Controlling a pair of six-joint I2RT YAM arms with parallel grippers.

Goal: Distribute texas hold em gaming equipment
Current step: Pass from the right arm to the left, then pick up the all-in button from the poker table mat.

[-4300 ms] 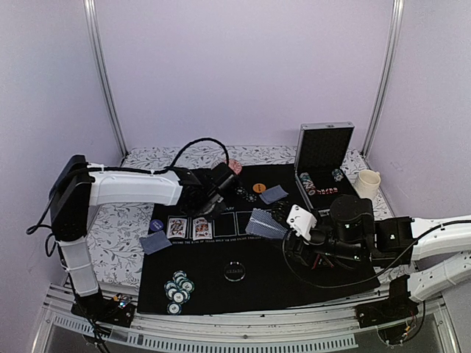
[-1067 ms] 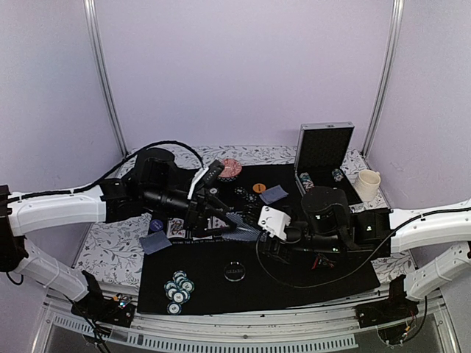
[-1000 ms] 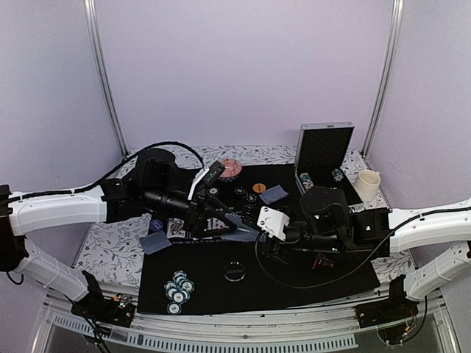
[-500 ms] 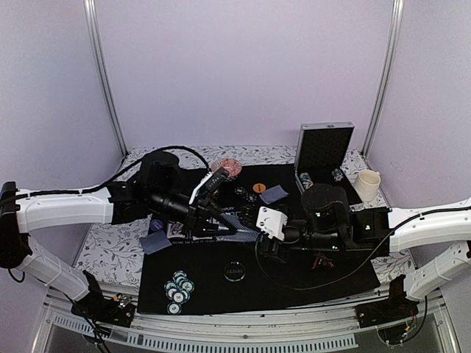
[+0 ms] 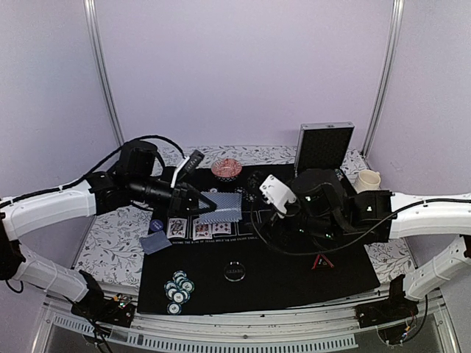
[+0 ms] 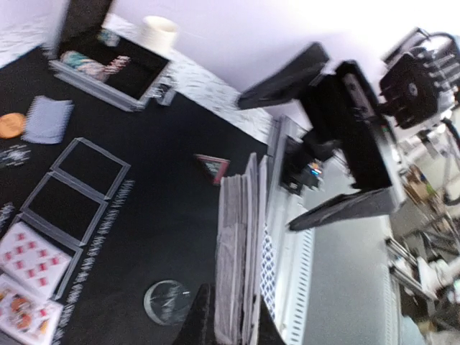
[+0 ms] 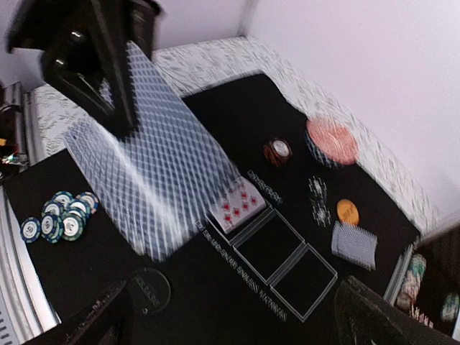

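Left gripper (image 6: 230,327) clamps a stack of blue-grey diamond-backed playing cards (image 6: 241,244) above the large black mat (image 5: 294,279). Right gripper (image 7: 244,316) gapes wide, holding nothing. The mat's white lettering is too blurred to read.

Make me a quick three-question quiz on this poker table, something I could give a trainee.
1. True or false: the right gripper is shut on the deck of cards.
2. Where on the mat is the pile of teal chips? A) far right corner B) near left corner C) dead centre
3. What colour is the round button beside the small face-down card stack?
Key: 1 false: it is open, and the left gripper holds the deck. 2 B. 3 orange.
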